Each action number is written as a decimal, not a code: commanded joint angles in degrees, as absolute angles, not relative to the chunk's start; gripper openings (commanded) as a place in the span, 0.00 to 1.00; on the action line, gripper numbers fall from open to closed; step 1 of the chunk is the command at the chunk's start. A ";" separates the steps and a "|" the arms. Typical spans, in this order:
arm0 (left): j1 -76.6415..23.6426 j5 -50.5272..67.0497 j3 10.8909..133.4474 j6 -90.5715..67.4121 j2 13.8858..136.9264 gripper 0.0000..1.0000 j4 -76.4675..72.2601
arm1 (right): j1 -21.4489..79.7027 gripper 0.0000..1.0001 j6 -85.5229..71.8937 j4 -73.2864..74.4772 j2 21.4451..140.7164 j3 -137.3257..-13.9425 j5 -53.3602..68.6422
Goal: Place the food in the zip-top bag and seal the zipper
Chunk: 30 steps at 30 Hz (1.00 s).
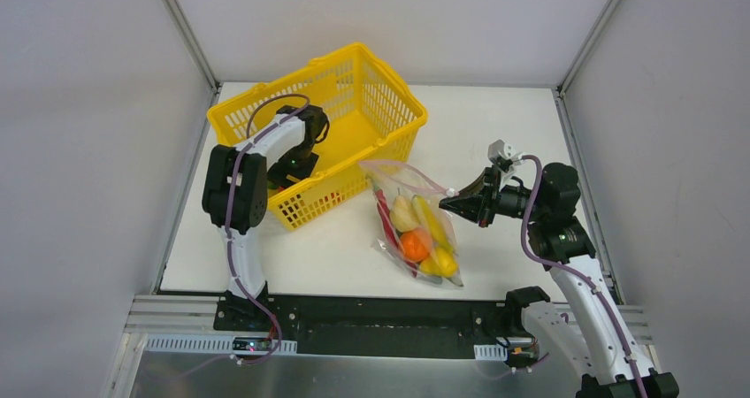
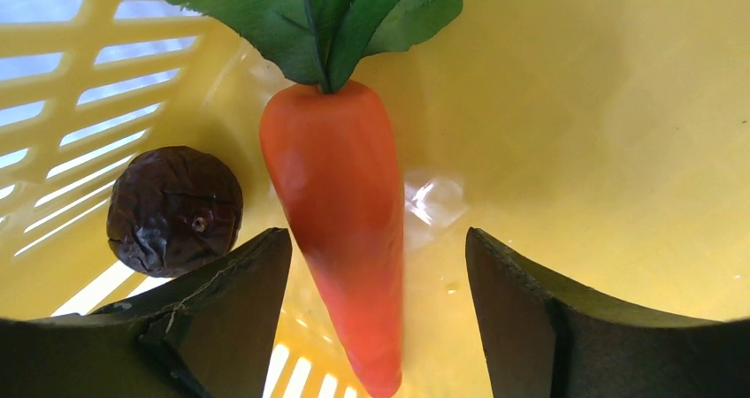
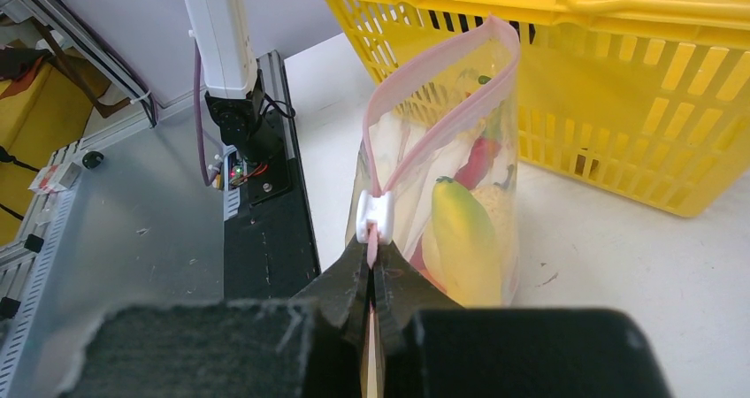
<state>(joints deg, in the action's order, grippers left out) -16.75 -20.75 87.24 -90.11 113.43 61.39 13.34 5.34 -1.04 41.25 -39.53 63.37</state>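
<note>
The zip-top bag (image 1: 416,225) hangs from my right gripper over the white table, holding toy food: red chili, orange fruit, yellow banana and lemon. Its pink zipper (image 3: 424,97) gapes open, with a white slider (image 3: 372,218) at the near end. My right gripper (image 3: 372,258) is shut on the zipper's end just behind the slider; it also shows in the top view (image 1: 449,199). My left gripper (image 2: 378,270) is open inside the yellow basket, its fingers either side of an orange toy carrot (image 2: 340,203) with green leaves. A dark wrinkled fruit (image 2: 174,209) lies to the left.
The yellow basket (image 1: 371,80) stands at the back left of the table, close to the bag's mouth. Its slatted wall (image 3: 619,106) rises right behind the bag. Grey walls enclose the table on three sides.
</note>
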 commanded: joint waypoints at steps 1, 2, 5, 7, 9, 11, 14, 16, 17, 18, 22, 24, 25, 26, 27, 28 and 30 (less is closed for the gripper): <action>-16.08 -23.72 86.44 -91.21 113.91 0.73 62.27 | 13.80 0.00 5.15 -3.25 40.83 -39.84 64.07; -16.08 -23.76 86.25 -91.23 113.91 0.73 62.39 | 13.89 0.00 5.11 -3.25 40.86 -39.86 64.07; -16.08 -24.02 86.07 -91.44 114.12 0.75 63.08 | 13.97 0.00 5.12 -3.20 41.04 -39.89 63.99; -16.08 -24.02 85.92 -91.49 114.32 0.75 63.18 | 14.10 0.00 5.18 -3.25 41.04 -39.84 63.86; -16.08 -23.95 86.00 -91.54 114.66 0.75 63.00 | 14.15 0.00 5.03 -3.23 40.98 -39.85 63.83; -16.08 -23.91 86.13 -90.68 115.07 0.72 62.14 | 14.23 0.00 5.05 -3.17 40.91 -39.84 63.73; -16.15 -23.65 86.26 -89.46 115.69 0.63 61.59 | 14.37 0.00 5.00 -3.15 40.57 -39.73 63.39; -16.17 -23.26 85.74 -88.87 115.69 0.59 60.69 | 14.35 0.00 5.00 -3.15 40.52 -39.77 63.15; -16.17 -23.24 85.36 -88.54 115.48 0.55 60.36 | 14.37 0.00 4.96 -3.16 40.56 -39.73 63.11; -16.17 -23.31 84.82 -88.43 115.10 0.48 59.87 | 14.49 0.00 4.93 -3.16 40.60 -39.74 63.23; -16.24 -24.19 81.33 -87.63 110.70 0.18 57.00 | 14.55 0.00 4.77 -3.16 40.54 -39.80 63.03; -16.99 -27.48 81.23 -86.33 107.94 0.13 57.38 | 14.64 0.00 4.82 -3.16 40.45 -39.81 62.95; -17.54 -29.31 81.79 -85.90 106.48 0.12 58.48 | 14.64 0.00 4.83 -3.16 40.48 -39.90 62.93; -18.10 -31.31 82.46 -85.36 105.00 0.10 59.42 | 14.67 0.00 4.83 -3.16 40.48 -39.90 62.97; -18.74 -33.09 83.18 -84.76 103.26 0.09 60.21 | 14.70 0.00 4.79 -3.14 40.36 -39.99 62.94; -19.39 -34.90 83.38 -84.18 101.50 0.08 60.40 | 14.68 0.00 4.75 -3.16 40.39 -40.02 62.95; -20.82 -37.49 83.33 -82.59 97.45 0.06 59.93 | 14.70 0.00 4.66 -3.16 40.27 -39.99 63.26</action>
<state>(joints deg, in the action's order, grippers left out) -18.00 -28.73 81.93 -86.24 107.55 57.39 14.20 5.10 -1.04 41.23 -39.51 62.72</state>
